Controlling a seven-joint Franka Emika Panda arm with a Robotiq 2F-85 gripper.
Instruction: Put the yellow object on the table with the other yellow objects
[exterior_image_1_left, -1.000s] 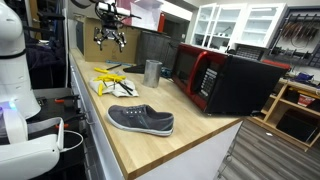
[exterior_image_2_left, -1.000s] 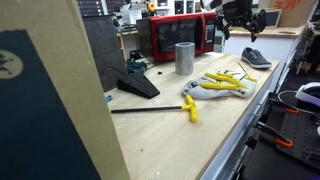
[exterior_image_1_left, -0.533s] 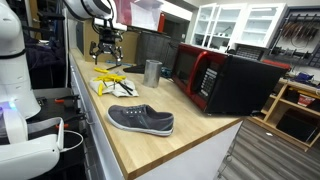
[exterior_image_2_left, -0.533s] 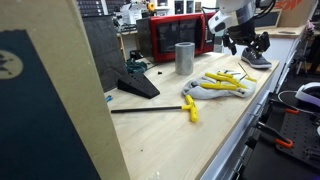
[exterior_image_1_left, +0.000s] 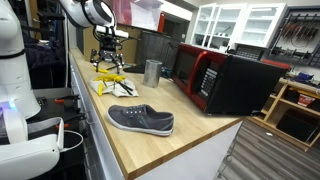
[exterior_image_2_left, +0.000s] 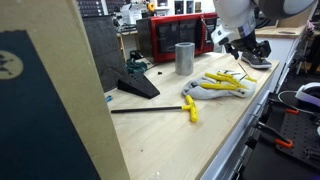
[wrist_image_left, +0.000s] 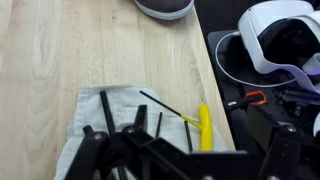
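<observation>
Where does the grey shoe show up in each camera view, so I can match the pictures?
Exterior view: grey shoe at lower centre.
Exterior view: upper right, beyond the yellow pieces.
Wrist view: top edge, centre, cut off by the frame.
Shared landmark: the yellow pieces, left of centre and right of centre in the wrist view.

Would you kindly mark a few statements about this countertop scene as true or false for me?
1. The grey shoe lies on the table. True.
2. The metal cup lies tipped over. False: it stands upright.
3. The gripper hangs over the other yellow objects. True.
4. The microwave has a blue front. False: its front is red.
5. A yellow-handled tool lies apart from that cluster. True.
</observation>
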